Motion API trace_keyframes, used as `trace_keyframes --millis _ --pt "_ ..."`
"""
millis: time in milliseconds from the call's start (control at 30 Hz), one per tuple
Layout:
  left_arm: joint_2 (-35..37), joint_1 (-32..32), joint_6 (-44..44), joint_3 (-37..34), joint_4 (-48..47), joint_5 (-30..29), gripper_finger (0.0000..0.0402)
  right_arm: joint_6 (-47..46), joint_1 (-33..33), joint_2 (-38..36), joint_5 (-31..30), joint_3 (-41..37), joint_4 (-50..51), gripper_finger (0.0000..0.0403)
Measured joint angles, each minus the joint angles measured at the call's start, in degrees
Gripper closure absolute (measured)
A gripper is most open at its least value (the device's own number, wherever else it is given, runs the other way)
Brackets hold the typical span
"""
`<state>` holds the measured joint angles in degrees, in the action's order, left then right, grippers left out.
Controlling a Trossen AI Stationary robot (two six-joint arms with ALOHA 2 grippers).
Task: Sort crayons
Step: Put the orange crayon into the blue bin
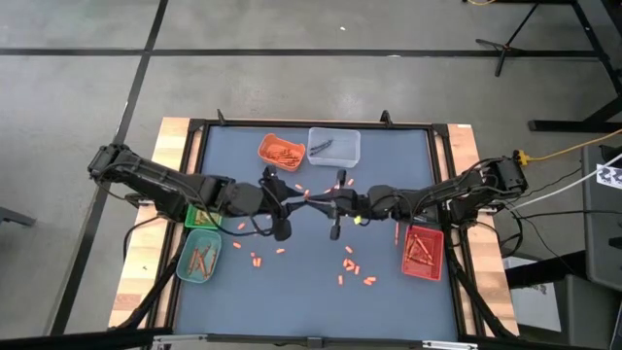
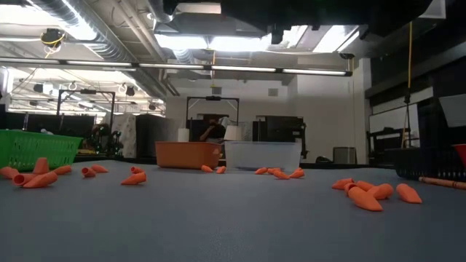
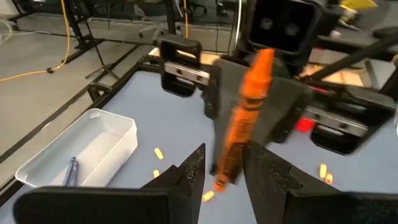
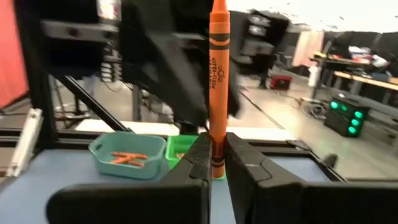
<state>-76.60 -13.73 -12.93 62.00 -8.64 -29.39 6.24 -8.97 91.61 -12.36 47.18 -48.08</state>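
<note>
The right gripper [image 4: 214,163] was clamped on the lower end of an orange crayon [image 4: 217,81] over mid-table, its long axis sticking straight up between the left gripper [image 3: 222,171]'s spread, empty jaws

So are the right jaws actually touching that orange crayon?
Touching. The right wrist view shows the right gripper clamped on the upright orange crayon, no gap visible.

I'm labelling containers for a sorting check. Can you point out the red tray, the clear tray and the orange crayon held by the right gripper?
red tray [image 1: 436,269]: high view, on its rim.
clear tray [image 1: 352,148]: high view, on its bare floor.
orange crayon [image 4: 218,74]: right wrist view, on its paper wrapper.
</note>
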Motion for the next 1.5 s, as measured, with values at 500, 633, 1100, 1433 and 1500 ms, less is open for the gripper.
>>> trace_keyframes --millis 500,633,1100,1433,1500 --pt "0.00 1.11 4.85 0.00 4.87 0.14 0.0325 0.00 0.02 -0.02 0.39 0.02 -1.62 0.0377" --pt "0.00 1.09 4.74 0.00 4.87 0.20 0.0354 0.00 0.03 -0.02 0.35 0.02 -1.55 0.0377" --pt "0.00 1.11 4.50 0.00 4.72 0.11 0.0391 -3.64 0.01 -0.02 0.42 0.02 -1.11 0.0372" --pt "0.00 1.11 4.28 0.00 4.77 -0.09 0.0392 -5.06 0.00 -0.02 0.43 0.04 3.11 0.0281" --pt "0.36 0.85 3.24 0.00 3.60 -0.02 0.0392 -5.14 0.00 -0.02 0.41 0.04 6.84 0.0270"
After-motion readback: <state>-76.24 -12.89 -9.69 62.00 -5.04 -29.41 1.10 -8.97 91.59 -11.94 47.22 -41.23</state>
